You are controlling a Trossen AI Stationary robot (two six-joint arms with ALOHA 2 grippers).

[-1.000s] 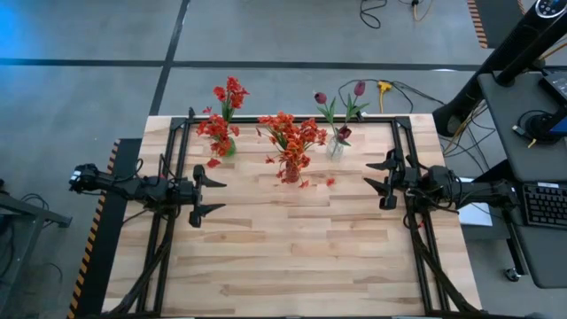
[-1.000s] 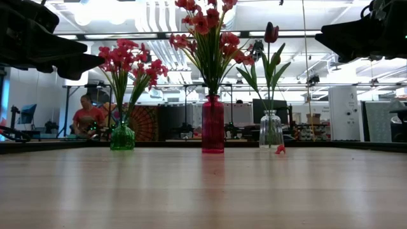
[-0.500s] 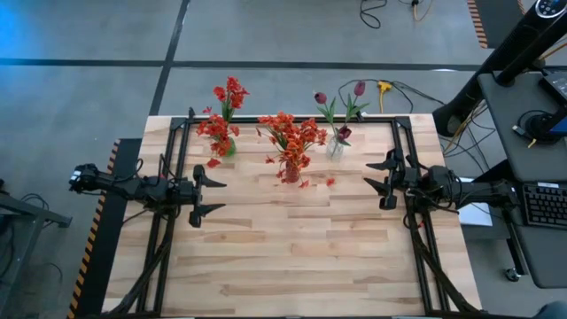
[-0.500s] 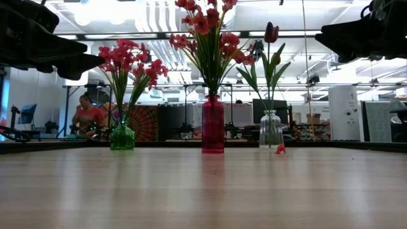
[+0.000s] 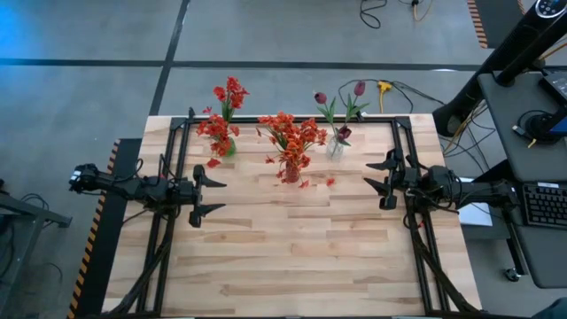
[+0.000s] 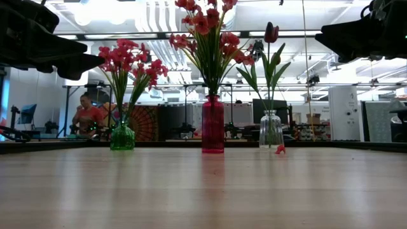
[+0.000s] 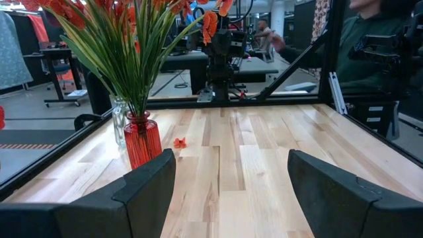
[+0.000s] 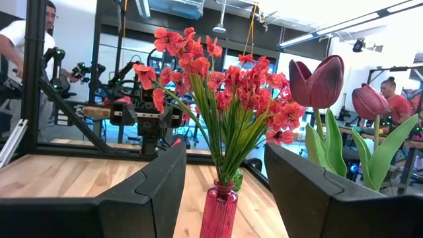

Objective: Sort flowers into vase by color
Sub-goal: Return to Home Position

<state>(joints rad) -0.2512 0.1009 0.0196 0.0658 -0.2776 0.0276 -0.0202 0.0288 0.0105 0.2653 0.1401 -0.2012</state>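
Pale wooden counter carries three vases along its far edge: red flowers in the green vase, orange-red ones in the red vase, maroon ones in the clear vase. At either side the left hand and right hand hover, both partly open, empty.

You've got three vases on the table: one green vase, one red vase, one clear vase. Clear vase: three maroon blooms. Red flowers and orange-red flowers: one bunch each, stems too crowded to count. Loose petals: one. Two grippers: left gripper, right gripper.
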